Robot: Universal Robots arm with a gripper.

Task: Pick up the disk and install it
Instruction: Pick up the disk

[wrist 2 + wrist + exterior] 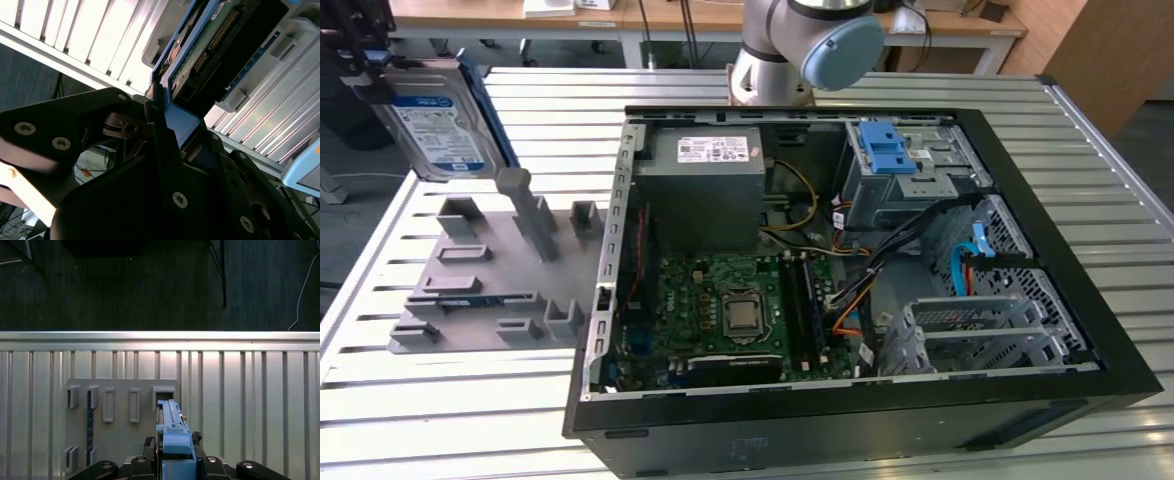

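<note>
Hand (176, 465) closed on the blue carrier edge of the flat silver hard disk with its white-and-blue label (438, 125), gripped firmly as far as both wrist views show. Disk held upright over the grey moulded holder block (487, 270) at the exterior view's left, above the slatted metal worktop (454, 420). Can't tell if its lower edge is clear of the block's tall post. Open black computer case (854, 420) lies well apart to the exterior view's right, and its grey drive cage with the blue latch (907, 165) looks unfilled. Judgement: pick-up done or nearly done; the carry across and installation are not yet done.
</note>
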